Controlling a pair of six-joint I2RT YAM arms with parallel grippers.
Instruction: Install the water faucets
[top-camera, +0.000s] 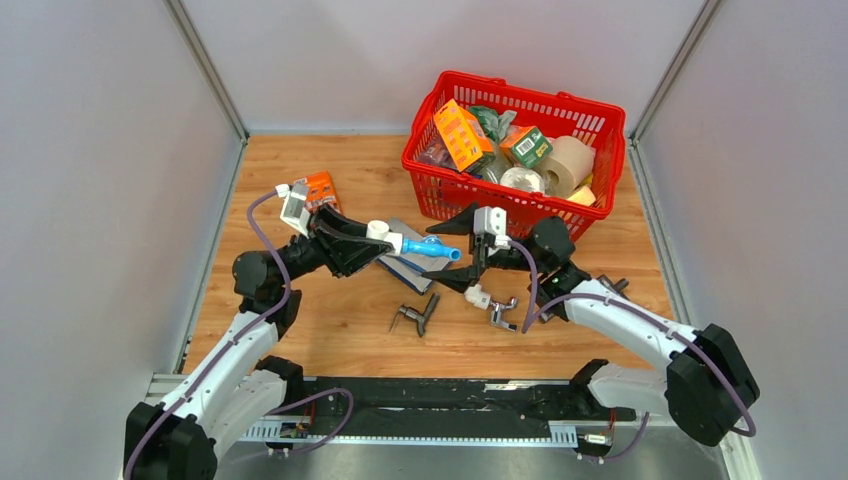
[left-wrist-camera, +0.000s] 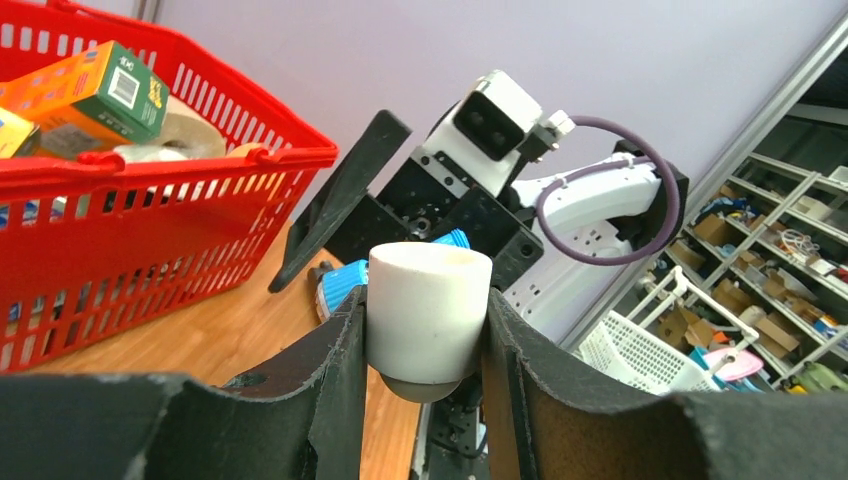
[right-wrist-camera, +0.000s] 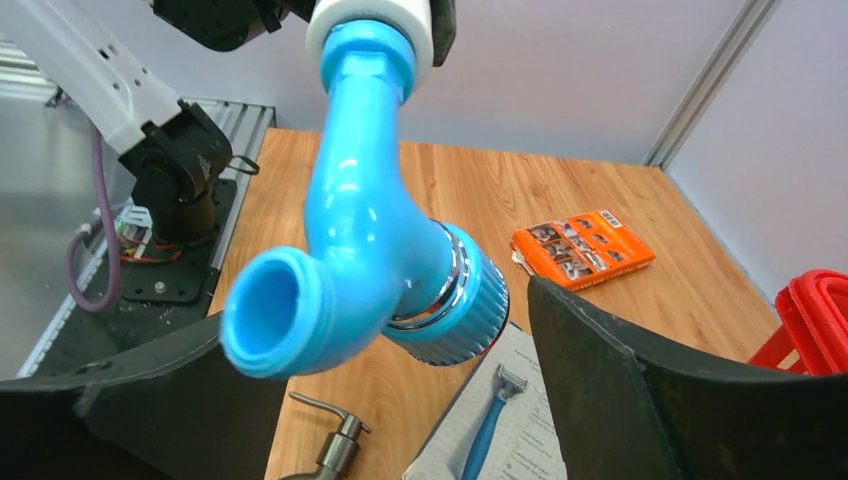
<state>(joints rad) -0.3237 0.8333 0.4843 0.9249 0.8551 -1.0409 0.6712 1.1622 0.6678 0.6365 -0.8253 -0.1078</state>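
Faucet (top-camera: 425, 247) is off the desk (top-camera: 330, 330), held level between the two arms, just in front of the red basket (top-camera: 418, 160). Left fingers (top-camera: 374, 238) are clamped on its white end fitting (left-wrist-camera: 428, 300), one pad on each side of the cylinder, tight against it in the left wrist view. The rest sticks out to the right, toward the other arm.

Body: glossy light-blue plastic, with a curved neck running from the white fitting to a fat junction. Two ends there: an open round port with a thick lip, facing the right wrist camera, and a ribbed blue collar with a chrome ring behind it. Handle shape: cannot tell from these views.

Right fingers (top-camera: 445, 252) are spread wide, holding nothing. The port-and-collar end sits in the gap between them, and the collar is clear of the nearer finger.

On the desk below: dark grey tap (top-camera: 418, 317) and chrome tap with white elbow (top-camera: 495, 305), both lying loose. Orange pack (top-camera: 322, 187) lies to the left, near the left wrist.
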